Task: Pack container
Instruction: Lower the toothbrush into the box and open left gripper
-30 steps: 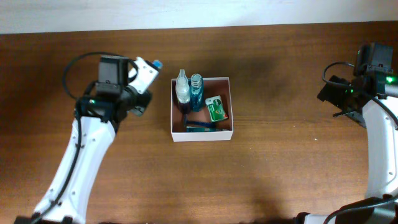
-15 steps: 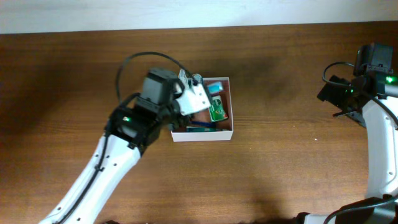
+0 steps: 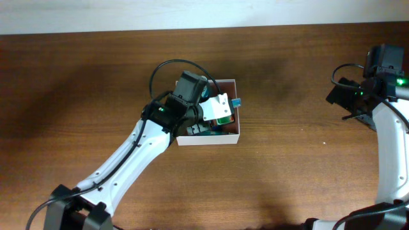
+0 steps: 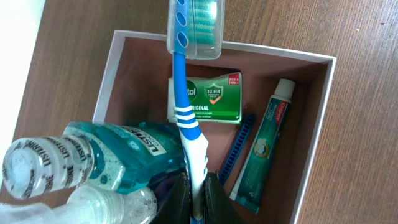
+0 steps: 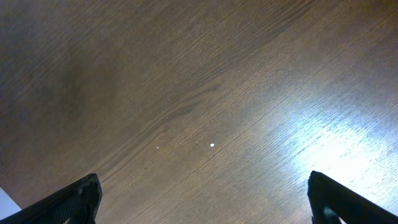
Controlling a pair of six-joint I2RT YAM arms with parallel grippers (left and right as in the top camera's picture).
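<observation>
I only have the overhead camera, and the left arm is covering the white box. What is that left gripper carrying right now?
Observer: The left gripper is shut on the handle of a blue-and-white toothbrush with a clear cap over its bristles.
Operator: What lies beneath it?
Observer: A green soap carton, flat on the reddish-brown floor of the shallow white-walled container.
Operator: And the right gripper?
Observer: The right gripper is open, with only bare wooden table below.

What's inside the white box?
The box holds a green soap pack, toothpaste tube, blue razor, blue mouthwash bottle and a clear bottle. The left tool holds a toothbrush above them; whatever lies under the bottles is hidden.
</observation>
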